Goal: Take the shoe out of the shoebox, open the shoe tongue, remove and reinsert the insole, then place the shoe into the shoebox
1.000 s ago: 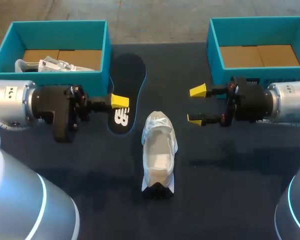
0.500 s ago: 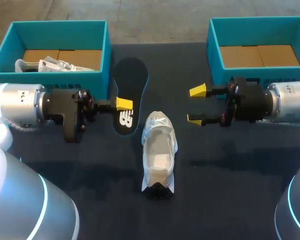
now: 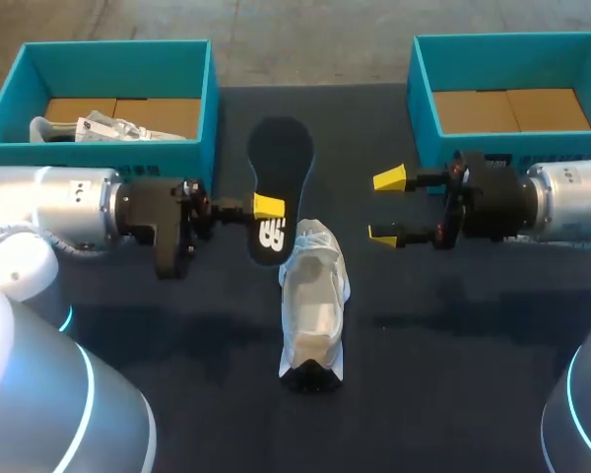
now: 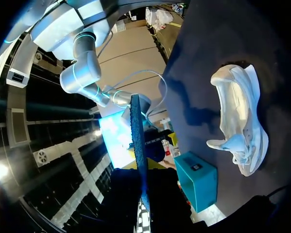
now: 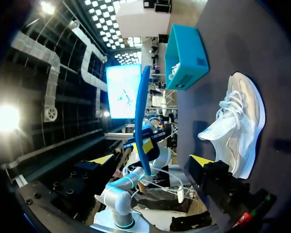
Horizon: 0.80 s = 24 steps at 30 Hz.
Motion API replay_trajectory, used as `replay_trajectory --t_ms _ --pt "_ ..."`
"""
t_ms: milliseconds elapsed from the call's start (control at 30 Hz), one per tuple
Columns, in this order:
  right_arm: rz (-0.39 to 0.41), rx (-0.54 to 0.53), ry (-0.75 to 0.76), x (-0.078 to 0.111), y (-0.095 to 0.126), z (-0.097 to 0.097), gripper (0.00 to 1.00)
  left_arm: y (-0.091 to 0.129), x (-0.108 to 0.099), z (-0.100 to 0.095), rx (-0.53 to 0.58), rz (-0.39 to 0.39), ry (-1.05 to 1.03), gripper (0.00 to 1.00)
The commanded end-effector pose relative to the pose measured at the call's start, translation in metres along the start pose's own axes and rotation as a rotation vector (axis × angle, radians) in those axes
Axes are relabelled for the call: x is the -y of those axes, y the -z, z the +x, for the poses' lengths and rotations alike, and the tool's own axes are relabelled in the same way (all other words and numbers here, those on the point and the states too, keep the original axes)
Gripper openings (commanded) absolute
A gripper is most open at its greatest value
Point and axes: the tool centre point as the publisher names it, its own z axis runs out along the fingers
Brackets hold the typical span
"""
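the left gripper (image 3: 268, 207) is pinched shut on the dark insole (image 3: 279, 163) close to its printed end, and the rest of the sole sticks out sideways from the fingers. the white shoe (image 3: 313, 305) lies on the table (image 3: 453, 394) just beside and a little below that gripper, between the two arms. the right gripper (image 3: 386, 207) hangs on the shoe's other side, fingers spread wide and holding nothing.

to my eye this is the reinsert step. it would go best if the insole were turned to run along the shoe, its free end tipped down into the opening and slid in flat. the spare right gripper could pin the shoe or hold the tongue back so nothing skids.

from above only one yellow tip shows on the insole; the other is underneath it. in the left wrist view the insole (image 4: 138, 141) is edge-on and the fingertips show on both sides of it. i can't tell how far open the tongue is, or whether the insole's edge touches the shoe.
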Motion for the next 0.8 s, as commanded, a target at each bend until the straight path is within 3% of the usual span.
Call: replay_trajectory --t_ms 33,267,800 --pt "-0.003 0.0 0.0 0.001 -0.001 0.0 1.0 -0.001 -0.001 0.001 0.001 0.0 -0.002 0.0" --pt "-0.003 0.0 0.0 0.001 -0.001 0.0 1.0 -0.003 0.002 0.002 0.0 0.009 -0.004 0.0" --pt "-0.009 0.001 0.021 -0.022 -0.033 0.015 1.0 -0.012 0.014 0.014 0.007 -0.019 -0.023 0.0"
